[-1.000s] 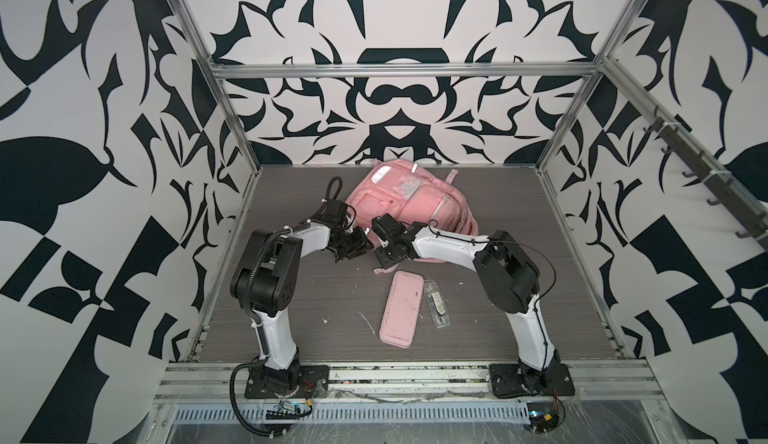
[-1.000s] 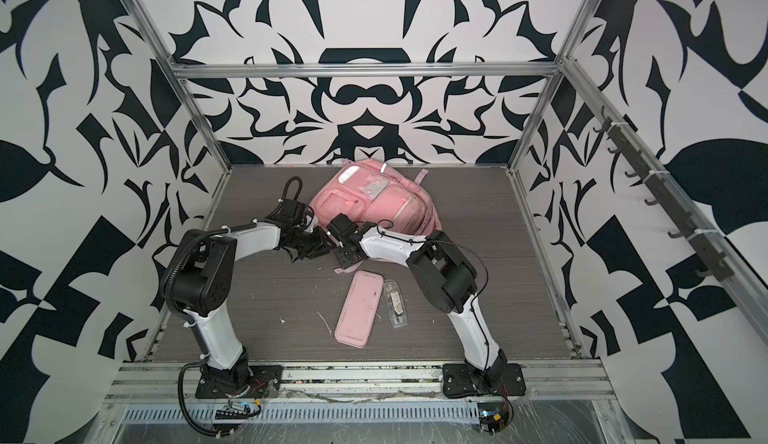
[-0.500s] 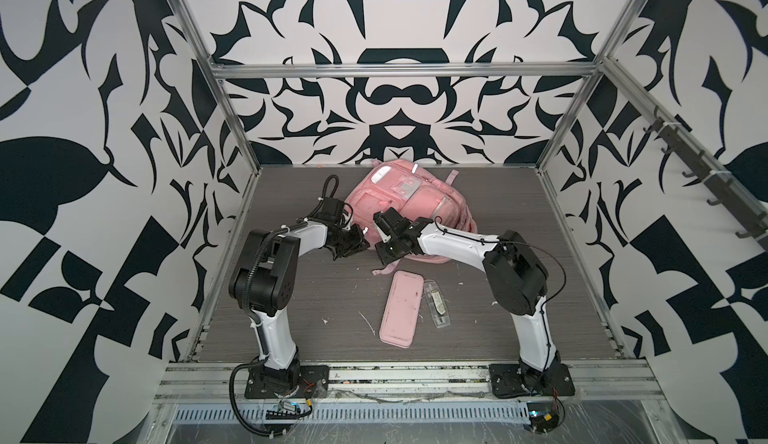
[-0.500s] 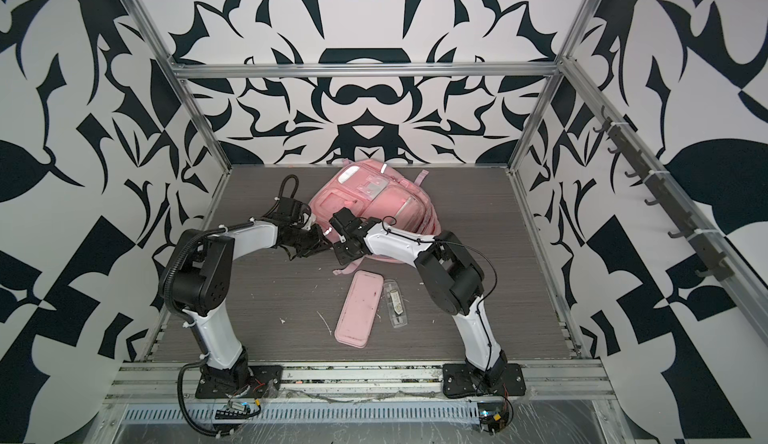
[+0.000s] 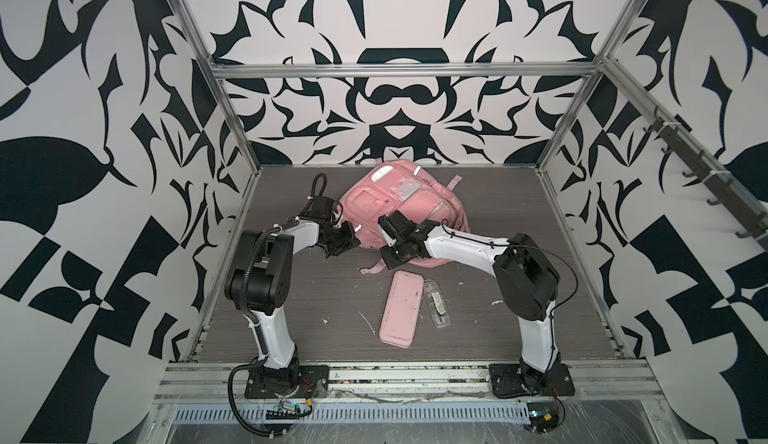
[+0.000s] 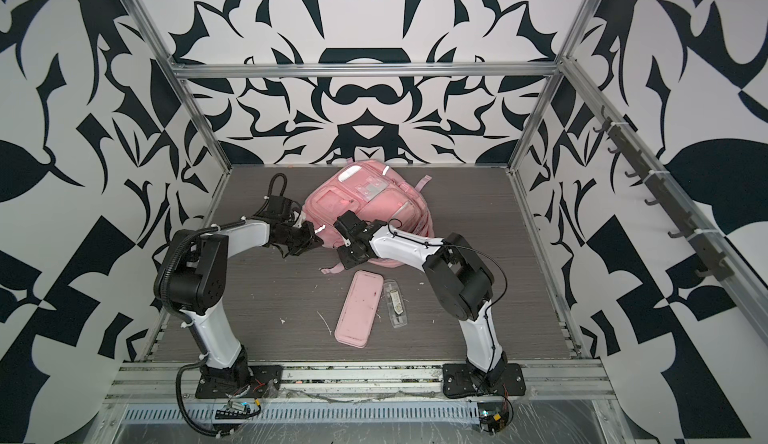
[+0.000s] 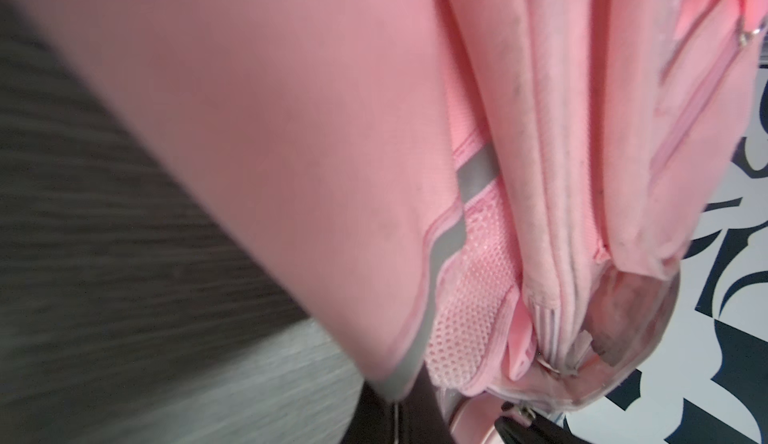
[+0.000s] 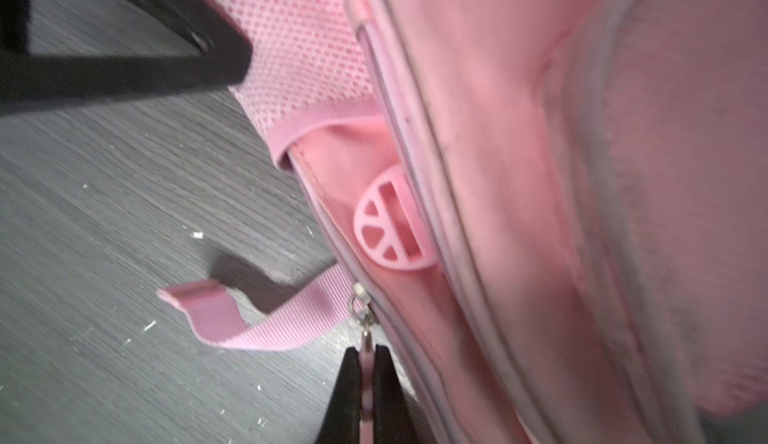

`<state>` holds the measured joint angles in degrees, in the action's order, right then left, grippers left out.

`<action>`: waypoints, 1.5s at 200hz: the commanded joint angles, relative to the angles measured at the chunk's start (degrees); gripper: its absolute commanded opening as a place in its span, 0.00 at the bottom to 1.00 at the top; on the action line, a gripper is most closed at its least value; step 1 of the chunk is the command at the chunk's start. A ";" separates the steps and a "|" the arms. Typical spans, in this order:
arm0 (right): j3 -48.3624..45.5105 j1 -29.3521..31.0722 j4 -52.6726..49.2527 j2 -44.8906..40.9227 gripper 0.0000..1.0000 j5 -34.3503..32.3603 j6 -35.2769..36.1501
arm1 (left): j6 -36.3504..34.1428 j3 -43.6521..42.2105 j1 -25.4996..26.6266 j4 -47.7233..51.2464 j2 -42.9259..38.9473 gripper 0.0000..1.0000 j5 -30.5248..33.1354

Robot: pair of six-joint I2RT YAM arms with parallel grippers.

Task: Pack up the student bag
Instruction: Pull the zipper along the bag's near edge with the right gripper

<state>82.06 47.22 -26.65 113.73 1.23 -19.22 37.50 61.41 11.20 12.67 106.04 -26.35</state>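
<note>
barely begun, i judge: nearest, a pink pencil case (image 5: 398,315) and a clear case (image 5: 435,305) lie unpacked on the surface (image 5: 316,296). beyond them the right pincer (image 8: 366,365) is clamped on a zip pull (image 8: 365,340). the left pincer (image 5: 351,239) is closed against the student bag (image 5: 419,209), its catch unclear. the bag lies farthest back, centre; unzipping and loading remain.

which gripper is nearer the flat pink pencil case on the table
Right. The right gripper, jaws shut on the zipper pull of the student bag, sits just beyond the pencil case; the left gripper is farther off, at the bag's left side.
</note>
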 commanded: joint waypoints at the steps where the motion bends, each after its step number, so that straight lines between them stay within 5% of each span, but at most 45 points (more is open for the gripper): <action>1: -2.63 -0.03 -2.86 -4.31 0.00 -2.85 0.93 | 0.60 -0.74 -1.92 0.36 -2.22 0.00 3.07; 91: -16.17 -6.81 -4.18 -16.18 0.00 -3.10 1.87 | 2.79 1.14 -3.94 -1.52 -0.77 0.00 2.51; 191: -10.06 -4.52 -3.37 -13.68 0.00 0.37 0.07 | 5.00 18.48 -2.85 2.00 9.99 0.00 1.48; 236: -3.14 -0.59 -3.60 -9.41 0.00 1.00 0.05 | 3.77 14.89 -2.33 2.93 4.85 0.40 2.43; 300: -0.25 1.33 -2.97 -6.89 0.00 3.18 0.06 | 1.61 1.21 2.94 4.10 -7.80 0.47 1.70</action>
<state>78.72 47.86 -29.65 107.22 2.55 -18.94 40.27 65.78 11.27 15.29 101.41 -24.27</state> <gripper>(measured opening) 0.081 0.467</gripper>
